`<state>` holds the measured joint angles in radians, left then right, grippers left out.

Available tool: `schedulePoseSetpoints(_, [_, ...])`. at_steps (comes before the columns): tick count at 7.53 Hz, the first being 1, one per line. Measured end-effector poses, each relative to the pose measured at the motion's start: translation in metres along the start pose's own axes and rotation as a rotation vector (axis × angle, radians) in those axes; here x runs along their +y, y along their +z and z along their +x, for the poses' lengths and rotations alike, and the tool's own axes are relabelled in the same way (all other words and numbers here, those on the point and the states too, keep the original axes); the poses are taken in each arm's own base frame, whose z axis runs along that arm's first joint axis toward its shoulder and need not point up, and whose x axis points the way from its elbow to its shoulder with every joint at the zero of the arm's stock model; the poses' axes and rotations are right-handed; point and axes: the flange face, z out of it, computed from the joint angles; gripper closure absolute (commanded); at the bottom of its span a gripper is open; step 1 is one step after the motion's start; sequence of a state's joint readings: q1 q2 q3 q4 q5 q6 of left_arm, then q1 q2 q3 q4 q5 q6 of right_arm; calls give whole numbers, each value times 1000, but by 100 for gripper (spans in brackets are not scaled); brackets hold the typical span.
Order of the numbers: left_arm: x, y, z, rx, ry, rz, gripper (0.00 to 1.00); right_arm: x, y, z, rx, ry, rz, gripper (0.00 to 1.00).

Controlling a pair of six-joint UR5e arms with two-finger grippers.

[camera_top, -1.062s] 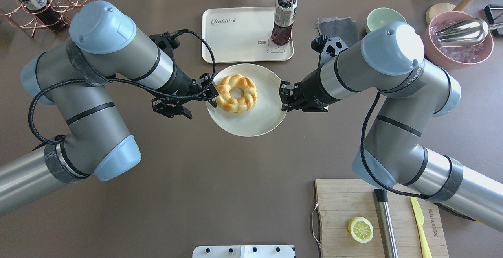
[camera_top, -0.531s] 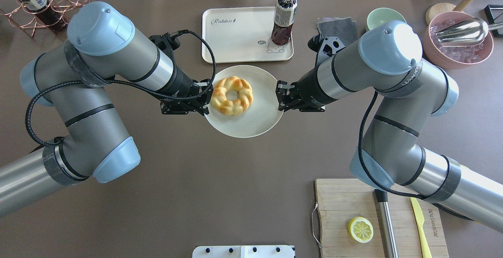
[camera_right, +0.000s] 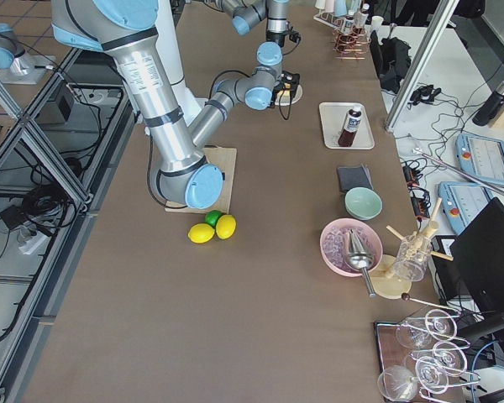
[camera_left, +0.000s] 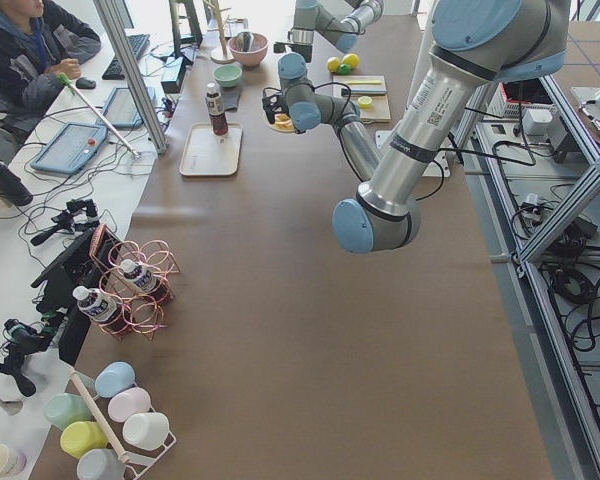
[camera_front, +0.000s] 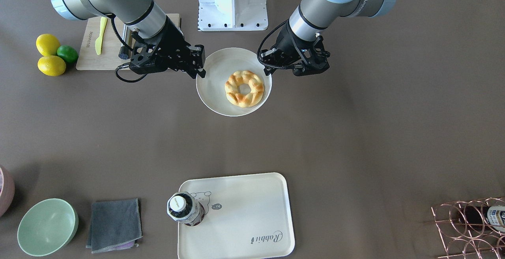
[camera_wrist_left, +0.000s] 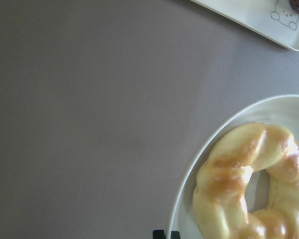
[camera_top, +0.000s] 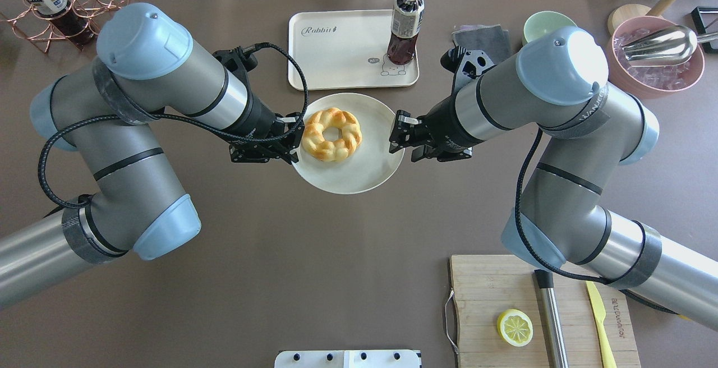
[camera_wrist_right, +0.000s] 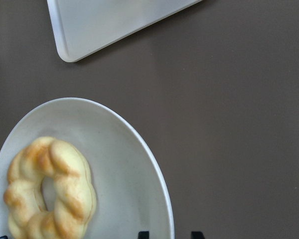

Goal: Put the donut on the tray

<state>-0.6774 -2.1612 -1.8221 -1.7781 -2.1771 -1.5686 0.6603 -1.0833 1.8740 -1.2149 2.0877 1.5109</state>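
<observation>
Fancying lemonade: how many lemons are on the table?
3. Two whole lemons sit beside the cutting board; a cut half lies on it. Others may be hidden.

Braided donut (camera_top: 331, 134) flat on plate (camera_top: 359, 180), tray (camera_top: 336, 48) apart

The tray (camera_top: 336, 56) is carrying grey script (camera_top: 320, 30) reading "Rabbit" at its 10 o'clock corner in the overhead view; in the front view the same word is showing upside down at the tray's 4 o'clock. A small speech bubble (camera_top: 373, 60) reading "hi" is sitting at 4 o'clock on the tray in the overhead view, just beside a cartoon animal (camera_top: 392, 69). The bottle (camera_top: 405, 20) label and the board (camera_top: 493, 284) at its 3 o'clock edge are bearing print too small to read.
</observation>
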Motion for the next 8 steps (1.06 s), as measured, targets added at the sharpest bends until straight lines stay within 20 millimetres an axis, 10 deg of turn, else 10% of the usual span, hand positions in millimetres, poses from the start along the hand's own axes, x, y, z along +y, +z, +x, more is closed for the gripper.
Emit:
schedulePoseSetpoints(4, [-80,31,-12,22,-29,118,100,-33,-20,46,38,44,-1,0])
schedulePoseSetpoints(8, [-180,83,13,11,-153,259,100,-52,-59,156,126,-49,-1,0])
